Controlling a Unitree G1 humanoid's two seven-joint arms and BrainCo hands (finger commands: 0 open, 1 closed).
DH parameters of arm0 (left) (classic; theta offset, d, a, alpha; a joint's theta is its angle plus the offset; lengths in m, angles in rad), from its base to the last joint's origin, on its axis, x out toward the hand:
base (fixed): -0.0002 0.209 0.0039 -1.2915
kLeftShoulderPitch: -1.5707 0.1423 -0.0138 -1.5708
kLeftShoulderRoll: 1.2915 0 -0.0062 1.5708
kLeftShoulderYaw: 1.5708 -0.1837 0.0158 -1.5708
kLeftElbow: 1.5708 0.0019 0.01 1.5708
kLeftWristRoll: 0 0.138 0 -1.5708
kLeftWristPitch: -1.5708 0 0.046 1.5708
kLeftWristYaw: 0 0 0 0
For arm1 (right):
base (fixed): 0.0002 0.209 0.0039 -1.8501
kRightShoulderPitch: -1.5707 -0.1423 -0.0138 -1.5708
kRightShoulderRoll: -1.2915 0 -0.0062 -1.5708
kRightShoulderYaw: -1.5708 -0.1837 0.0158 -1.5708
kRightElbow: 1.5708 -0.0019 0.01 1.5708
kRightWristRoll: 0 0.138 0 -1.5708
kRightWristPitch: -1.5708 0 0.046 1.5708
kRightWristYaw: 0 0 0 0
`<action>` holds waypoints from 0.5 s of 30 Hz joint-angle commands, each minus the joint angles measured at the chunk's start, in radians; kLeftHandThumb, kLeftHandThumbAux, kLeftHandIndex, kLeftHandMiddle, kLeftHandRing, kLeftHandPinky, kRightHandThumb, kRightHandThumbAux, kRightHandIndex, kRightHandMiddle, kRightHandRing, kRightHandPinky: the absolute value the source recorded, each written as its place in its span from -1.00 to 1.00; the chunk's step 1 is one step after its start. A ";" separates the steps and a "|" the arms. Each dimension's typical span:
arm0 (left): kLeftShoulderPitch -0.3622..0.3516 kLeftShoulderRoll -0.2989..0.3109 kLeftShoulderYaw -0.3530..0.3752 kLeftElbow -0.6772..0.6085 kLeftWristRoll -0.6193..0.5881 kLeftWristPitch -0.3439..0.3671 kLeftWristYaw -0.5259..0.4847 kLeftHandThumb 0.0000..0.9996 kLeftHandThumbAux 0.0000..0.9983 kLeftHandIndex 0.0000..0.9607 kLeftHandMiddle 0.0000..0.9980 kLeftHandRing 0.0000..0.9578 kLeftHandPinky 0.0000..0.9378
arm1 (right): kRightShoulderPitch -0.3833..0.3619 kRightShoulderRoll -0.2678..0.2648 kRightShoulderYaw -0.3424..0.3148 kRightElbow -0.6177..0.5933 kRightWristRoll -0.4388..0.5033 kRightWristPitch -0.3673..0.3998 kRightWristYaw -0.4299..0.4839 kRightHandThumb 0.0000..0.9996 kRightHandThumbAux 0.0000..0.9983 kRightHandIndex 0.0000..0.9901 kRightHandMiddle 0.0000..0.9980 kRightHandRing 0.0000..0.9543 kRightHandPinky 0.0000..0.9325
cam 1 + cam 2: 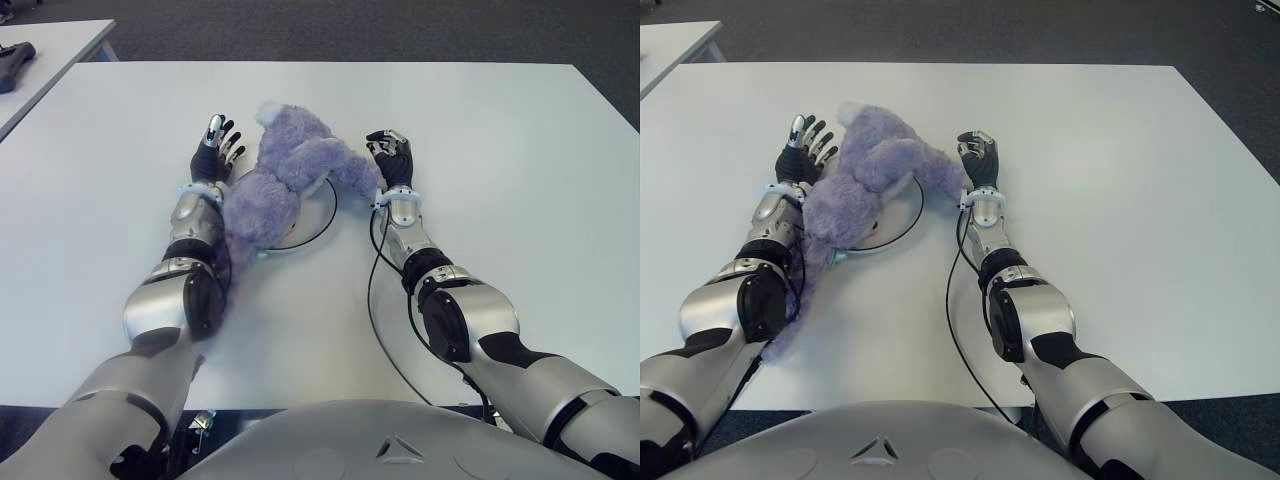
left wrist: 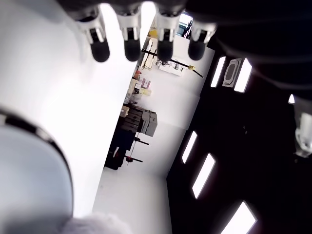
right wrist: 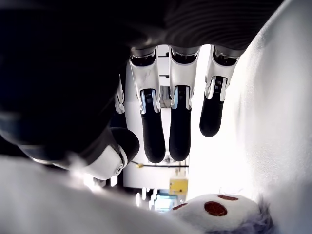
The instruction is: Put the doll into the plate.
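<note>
A purple plush doll [image 1: 290,175] lies sprawled over a white plate [image 1: 318,222] on the table, covering most of it; only the plate's right rim shows. My left hand [image 1: 217,148] is just left of the doll's head, palm up and fingers spread, holding nothing. My right hand [image 1: 390,155] is just right of the doll, fingers loosely bent and empty, with one of the doll's limbs reaching to its wrist. In the right wrist view the fingers [image 3: 179,122] hang relaxed and a white patch of the doll [image 3: 214,209] shows beyond them.
The white table [image 1: 500,150] stretches wide to the right and front. A black cable [image 1: 380,320] runs along my right forearm across the tabletop. A second table with a dark object [image 1: 15,62] stands at the far left.
</note>
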 commanded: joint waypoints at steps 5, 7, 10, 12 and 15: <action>0.087 -0.088 0.009 0.070 -0.018 0.074 -0.020 -1.00 -0.09 -1.00 -1.00 -1.00 -1.00 | 0.205 0.056 -0.018 0.117 0.008 0.101 -0.006 0.38 0.49 -0.17 -0.26 -0.29 -0.46; 0.089 -0.091 0.012 0.070 -0.022 0.073 -0.023 -1.00 -0.09 -1.00 -1.00 -1.00 -1.00 | 0.206 0.057 -0.018 0.117 0.009 0.100 -0.005 0.37 0.49 -0.17 -0.26 -0.29 -0.46; 0.091 -0.101 0.019 0.071 -0.033 0.073 -0.033 -1.00 -0.09 -1.00 -1.00 -1.00 -1.00 | 0.206 0.057 -0.018 0.117 0.008 0.099 -0.004 0.37 0.49 -0.18 -0.26 -0.29 -0.44; 0.092 -0.106 0.021 0.070 -0.037 0.072 -0.038 -1.00 -0.09 -1.00 -1.00 -1.00 -1.00 | 0.206 0.057 -0.017 0.117 0.008 0.099 -0.004 0.37 0.49 -0.17 -0.26 -0.29 -0.43; 0.092 -0.116 0.023 0.069 -0.041 0.067 -0.046 -1.00 -0.09 -1.00 -1.00 -1.00 -1.00 | 0.207 0.057 -0.016 0.117 0.006 0.099 -0.006 0.37 0.49 -0.17 -0.26 -0.28 -0.43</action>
